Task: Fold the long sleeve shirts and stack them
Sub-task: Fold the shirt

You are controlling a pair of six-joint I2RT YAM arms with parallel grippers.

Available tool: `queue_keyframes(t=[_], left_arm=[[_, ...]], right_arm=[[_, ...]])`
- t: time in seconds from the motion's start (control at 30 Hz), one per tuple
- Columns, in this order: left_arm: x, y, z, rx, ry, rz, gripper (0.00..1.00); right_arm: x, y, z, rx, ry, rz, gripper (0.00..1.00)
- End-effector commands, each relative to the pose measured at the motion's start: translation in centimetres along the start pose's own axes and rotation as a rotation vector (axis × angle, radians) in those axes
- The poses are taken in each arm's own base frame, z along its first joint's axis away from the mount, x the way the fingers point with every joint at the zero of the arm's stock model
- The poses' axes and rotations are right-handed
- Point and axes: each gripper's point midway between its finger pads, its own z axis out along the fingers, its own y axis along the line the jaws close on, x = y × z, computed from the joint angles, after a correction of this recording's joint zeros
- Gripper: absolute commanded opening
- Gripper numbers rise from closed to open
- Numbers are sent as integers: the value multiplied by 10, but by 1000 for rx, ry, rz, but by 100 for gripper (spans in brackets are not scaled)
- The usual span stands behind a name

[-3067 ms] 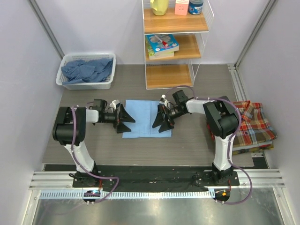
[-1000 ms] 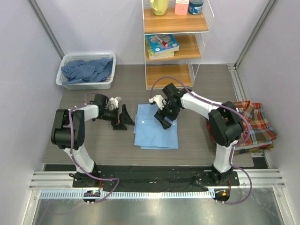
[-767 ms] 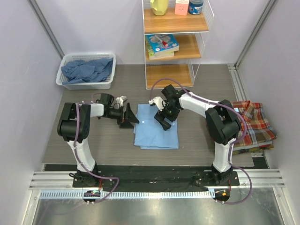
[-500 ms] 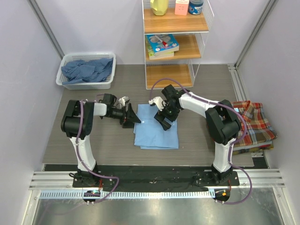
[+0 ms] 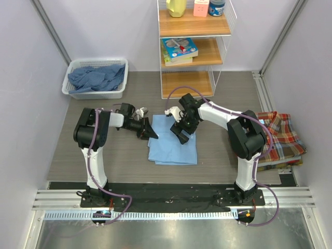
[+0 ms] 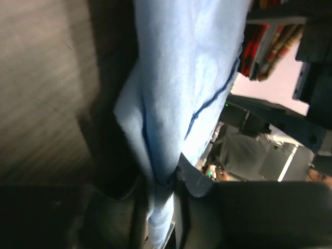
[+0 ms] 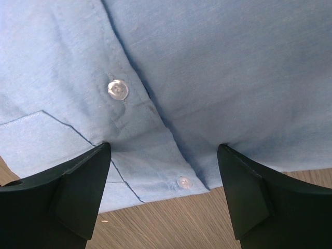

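Observation:
A folded light blue long sleeve shirt [image 5: 174, 148] lies on the table in front of both arms. My left gripper [image 5: 150, 134] is at its upper left edge, and in the left wrist view the left gripper [image 6: 163, 207] is shut on a fold of the blue cloth [image 6: 176, 78]. My right gripper [image 5: 182, 130] stands open on top of the shirt. In its wrist view the right gripper [image 7: 161, 155] spans the button placket [image 7: 118, 89], both fingertips [image 7: 96, 155] resting on the cloth near its edge. A folded plaid shirt [image 5: 280, 137] lies at the right.
A white basket [image 5: 69, 88] with crumpled darker blue shirts [image 5: 96, 77] stands at the back left. A wooden shelf unit [image 5: 189, 85] with books and bottles stands behind the shirt. Grey walls close in on both sides.
My left gripper moved right to the shirt's left edge and closed on the cloth. The right gripper stayed open on the shirt, almost still.

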Motion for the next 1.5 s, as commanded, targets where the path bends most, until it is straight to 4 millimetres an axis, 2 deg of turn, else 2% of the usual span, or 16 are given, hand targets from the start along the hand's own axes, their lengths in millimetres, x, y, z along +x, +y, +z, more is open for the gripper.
queue_keyframes(t=[0.0,0.1,0.27,0.37,0.4,0.5,0.53,0.7,0.87,0.97,1.1,1.17,1.27,1.4,1.43,1.47], left_arm=[[-20,41,-9,-261,-62,39,17],[-14,44,-40,-375,-23,62,0],[-9,43,-115,-629,22,98,0],[-28,23,-162,-793,-2,239,0],[-23,11,-176,-826,24,258,0],[-49,-30,-228,-991,-22,434,0],[-70,-62,-250,-1037,-102,523,0],[-88,-121,-288,-1336,18,839,0],[-82,-131,-237,-1441,131,1032,0],[-63,-97,-185,-1425,250,1030,0],[-14,-33,-116,-1317,408,931,3],[15,-24,-77,-1243,458,931,4],[51,-24,-27,-1110,492,924,9],[71,-38,17,-981,492,884,19],[73,-40,23,-961,494,866,24],[66,-52,30,-931,461,864,45]], right_arm=[[-11,-2,-1,-8,-41,65,91],[-14,-7,-12,-26,-85,167,94],[-22,-16,-44,-85,-200,314,99],[-19,-22,-54,-95,-229,372,100],[-20,-24,-57,-98,-240,383,100],[-19,-23,-63,-131,-266,431,100],[-18,-21,-64,-145,-269,449,100],[-17,-21,-73,-191,-304,503,100],[-14,-25,-79,-199,-319,537,100],[-9,-29,-83,-205,-326,569,100],[3,-31,-86,-214,-318,610,100],[8,-33,-88,-212,-317,621,100],[14,-33,-89,-209,-312,634,100],[16,-33,-88,-210,-307,643,100],[16,-34,-88,-208,-306,646,100],[16,-34,-88,-207,-304,647,100]])
